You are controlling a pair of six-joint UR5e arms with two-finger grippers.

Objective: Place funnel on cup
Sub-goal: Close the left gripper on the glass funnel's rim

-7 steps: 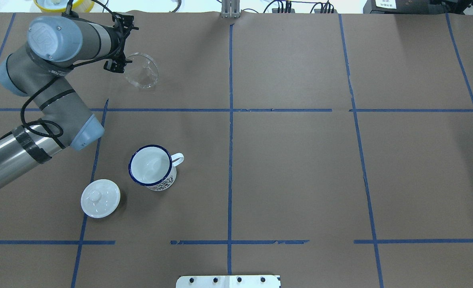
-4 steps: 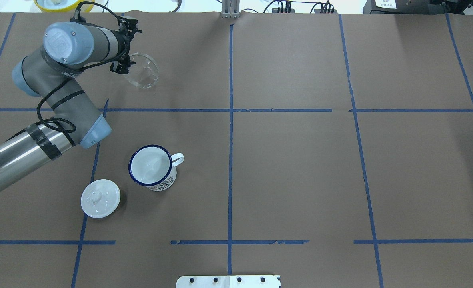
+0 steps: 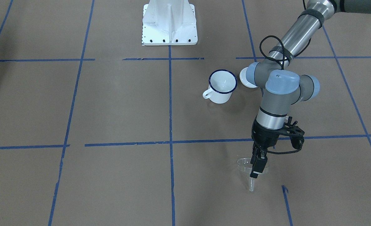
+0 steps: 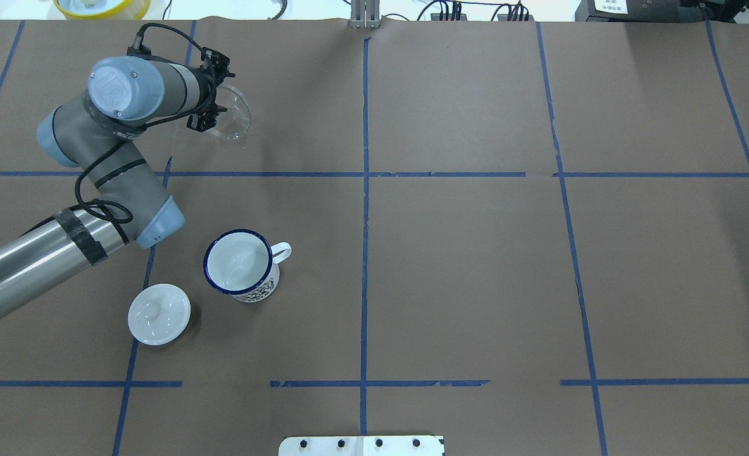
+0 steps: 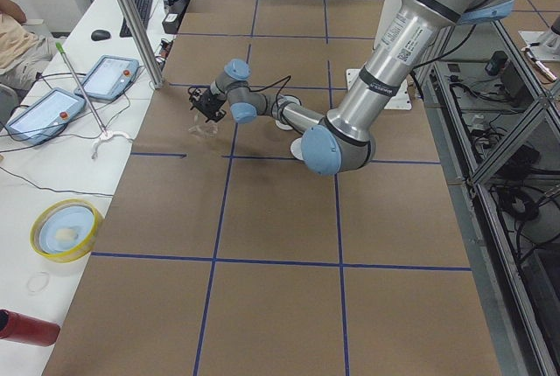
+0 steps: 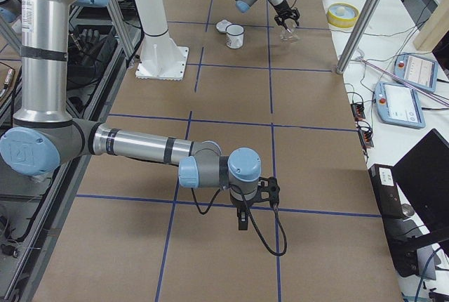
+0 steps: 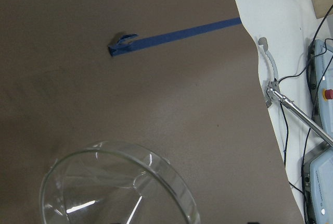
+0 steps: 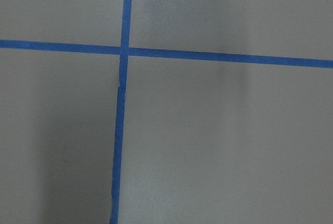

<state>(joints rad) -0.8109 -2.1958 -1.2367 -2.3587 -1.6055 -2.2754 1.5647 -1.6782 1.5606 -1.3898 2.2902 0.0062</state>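
The clear funnel (image 4: pixel 233 114) lies tilted on the brown paper at the far left of the table, with its spout (image 3: pixel 251 187) pointing away from the robot. My left gripper (image 3: pixel 254 175) points down at the near edge of the funnel's bowl (image 3: pixel 243 164), open, its fingers at the rim. In the left wrist view the bowl (image 7: pixel 104 187) fills the bottom left. The white mug with the blue rim (image 4: pixel 241 263) stands upright and empty, nearer the robot. My right gripper (image 6: pixel 242 223) hovers low over bare table, far from both; I cannot tell whether it is open or shut.
A round white knobbed lid (image 4: pixel 159 313) lies just left of the mug. The left arm's elbow (image 4: pixel 152 221) hangs above the paper near the mug. The robot's white base plate (image 3: pixel 169 22) is at the near edge. A yellow bowl (image 4: pixel 100 6) sits beyond the table's far edge.
My left arm has swung right, bringing the gripper from beside the funnel onto its near rim. The funnel, mug and lid have not moved.
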